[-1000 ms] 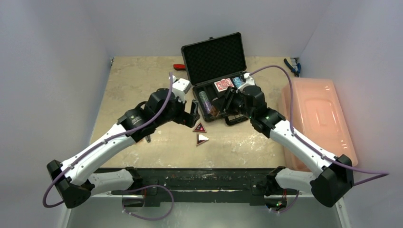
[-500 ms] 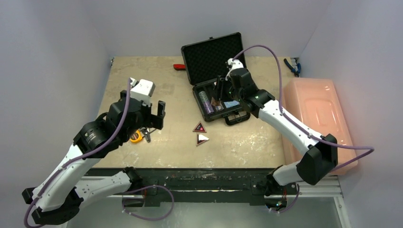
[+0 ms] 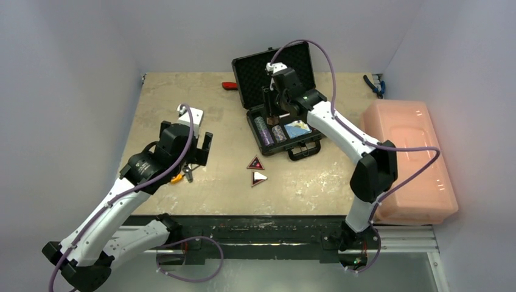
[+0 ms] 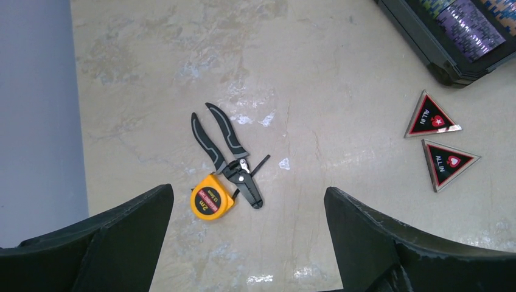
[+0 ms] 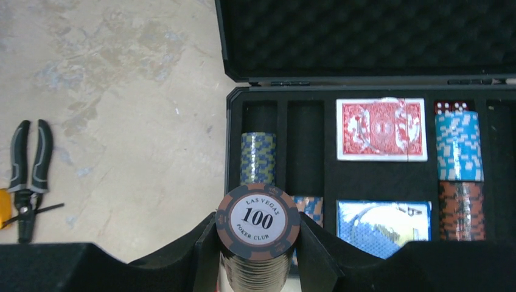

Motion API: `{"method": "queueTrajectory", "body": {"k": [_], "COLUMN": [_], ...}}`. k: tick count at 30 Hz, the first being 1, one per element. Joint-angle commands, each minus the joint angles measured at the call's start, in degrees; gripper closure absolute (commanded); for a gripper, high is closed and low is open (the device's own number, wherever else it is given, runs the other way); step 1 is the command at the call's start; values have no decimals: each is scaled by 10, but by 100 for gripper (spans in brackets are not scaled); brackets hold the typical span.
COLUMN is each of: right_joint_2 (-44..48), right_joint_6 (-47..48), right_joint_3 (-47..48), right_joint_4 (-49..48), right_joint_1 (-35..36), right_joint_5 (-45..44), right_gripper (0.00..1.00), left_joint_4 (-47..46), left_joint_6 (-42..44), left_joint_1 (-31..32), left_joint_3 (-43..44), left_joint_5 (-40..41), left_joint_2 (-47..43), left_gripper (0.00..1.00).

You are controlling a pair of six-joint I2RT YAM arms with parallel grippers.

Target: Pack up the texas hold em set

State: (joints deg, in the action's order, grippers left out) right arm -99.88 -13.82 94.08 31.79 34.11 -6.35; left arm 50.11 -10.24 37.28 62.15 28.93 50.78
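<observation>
The black foam-lined briefcase (image 3: 304,145) lies open at the back of the table, lid up. My right gripper (image 5: 258,240) is shut on a stack of brown "100" chips (image 5: 258,220), held over the case's left slots (image 5: 304,143). The case holds a red deck (image 5: 381,129), a blue deck (image 5: 383,220), and blue-green (image 5: 258,157), light blue (image 5: 459,146) and orange (image 5: 461,210) chip stacks. Two triangular "ALL IN" markers (image 4: 431,117) (image 4: 446,163) lie on the table in front of the case. My left gripper (image 4: 246,243) is open and empty above the table's left part.
A yellow tape measure (image 4: 210,198) and black pliers (image 4: 225,149) lie under my left gripper. A pink plastic bin (image 3: 404,155) stands at the right edge. A red-handled tool (image 3: 229,86) and blue pliers (image 3: 373,84) lie at the back.
My right gripper has carried the brown chip stack toward the back over the case's left side. My left arm has pulled away left from the case.
</observation>
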Motion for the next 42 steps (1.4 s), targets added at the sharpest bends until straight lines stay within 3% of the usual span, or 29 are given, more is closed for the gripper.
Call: {"method": "queueTrajectory", "body": {"k": [1, 11, 17, 28, 42], "right_joint_2": [-47, -214, -269, -309, -328], "right_joint_6": [44, 92, 118, 135, 133], "right_joint_3": [93, 280, 332, 312, 262], "right_joint_4": [19, 96, 114, 119, 131], "right_joint_1": [1, 1, 0, 0, -1], "right_joint_5": [-12, -47, -95, -140, -135], "right_gripper": [100, 100, 100, 100, 100], "left_joint_4": [-39, -37, -41, -40, -38], "left_joint_6": [10, 15, 17, 18, 19], "left_joint_1": [-16, -17, -22, -26, -27], "left_joint_3": [-1, 0, 0, -1, -4], "left_joint_5": [-43, -69, -83, -93, -92], "left_joint_2": [7, 36, 42, 43, 43], "left_gripper": [6, 9, 10, 11, 11]}}
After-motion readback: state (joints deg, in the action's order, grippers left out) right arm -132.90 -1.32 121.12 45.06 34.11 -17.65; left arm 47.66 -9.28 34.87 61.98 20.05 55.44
